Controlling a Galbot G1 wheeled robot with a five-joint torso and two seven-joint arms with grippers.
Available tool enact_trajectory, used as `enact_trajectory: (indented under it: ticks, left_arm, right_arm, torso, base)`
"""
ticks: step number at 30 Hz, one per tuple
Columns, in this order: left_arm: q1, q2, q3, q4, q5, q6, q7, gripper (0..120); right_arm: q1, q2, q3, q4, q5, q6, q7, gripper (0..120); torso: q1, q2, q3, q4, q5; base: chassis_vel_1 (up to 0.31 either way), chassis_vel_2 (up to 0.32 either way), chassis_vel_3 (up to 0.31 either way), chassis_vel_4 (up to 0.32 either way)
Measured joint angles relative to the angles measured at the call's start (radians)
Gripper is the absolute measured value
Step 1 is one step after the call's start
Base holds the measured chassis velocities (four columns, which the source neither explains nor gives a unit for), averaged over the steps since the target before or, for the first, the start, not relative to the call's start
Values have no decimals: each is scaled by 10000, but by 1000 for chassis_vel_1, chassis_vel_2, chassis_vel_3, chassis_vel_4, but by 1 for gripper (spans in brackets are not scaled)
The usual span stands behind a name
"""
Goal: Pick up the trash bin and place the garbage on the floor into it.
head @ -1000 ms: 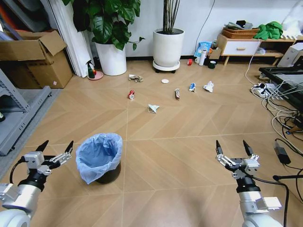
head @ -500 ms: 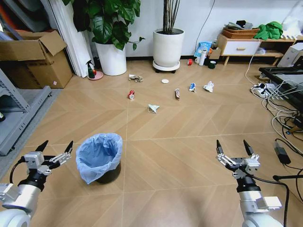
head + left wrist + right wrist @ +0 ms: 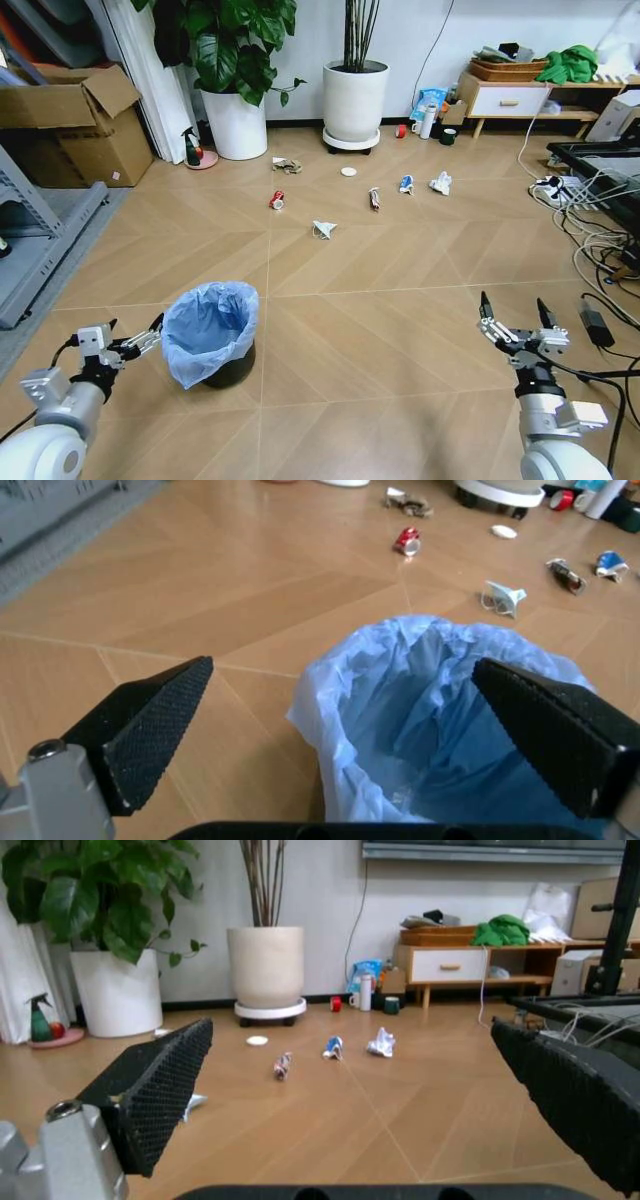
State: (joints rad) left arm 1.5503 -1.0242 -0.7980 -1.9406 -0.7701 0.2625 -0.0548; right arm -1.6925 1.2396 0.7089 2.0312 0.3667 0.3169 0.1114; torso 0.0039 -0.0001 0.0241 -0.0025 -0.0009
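The trash bin [image 3: 210, 335], black with a baggy light-blue liner, stands on the floor [image 3: 380, 330] at the near left. My left gripper [image 3: 134, 326] is open just left of its rim; in the left wrist view the left gripper [image 3: 342, 664] frames the bin [image 3: 450, 720]. My right gripper [image 3: 512, 300] is open and empty at the near right, far from the bin. The garbage lies farther ahead: a red can [image 3: 277, 200], a white face mask [image 3: 323, 229], a white disc [image 3: 348, 171], brown crumpled paper [image 3: 288, 165], a blue-white wrapper [image 3: 406, 184] and white crumpled paper [image 3: 440, 183].
Two white plant pots [image 3: 355, 100] stand at the back wall, with a cardboard box [image 3: 75, 125] and a grey shelf [image 3: 40, 235] on the left. Cables and a power strip [image 3: 590, 240] crowd the right side. A low cabinet [image 3: 510, 100] is at the back right.
My left gripper has dropped lower and moved right, close up to the bin's side. My right gripper has shifted right and slightly down. The bin and litter have not moved.
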Motion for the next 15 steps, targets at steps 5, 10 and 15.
enact_trajectory:
  ticks: [5, 10, 15]
  left_arm:
    - [-571, 210, 673, 380, -238, 6, 44, 99]
    - [-1084, 356, 1374, 990, -225, 6, 81, 98]
    - [-2043, 439, 2291, 1923, -219, 0, 104, 94]
  right_arm:
    - [-103, 100, 30, 39, -140, -14, -12, 100]
    - [-199, 227, 13, 79, -295, -72, -13, 100]
    - [-371, 449, 58, 162, -502, -102, -11, 100]
  torso:
    - [0, 0, 0, 0, 4]
    - [0, 0, 0, 3, 2]
    - [0, 0, 0, 1, -1]
  base:
    - [0, 0, 0, 0]
    - [0, 0, 0, 0]
    - [0, 0, 0, 0]
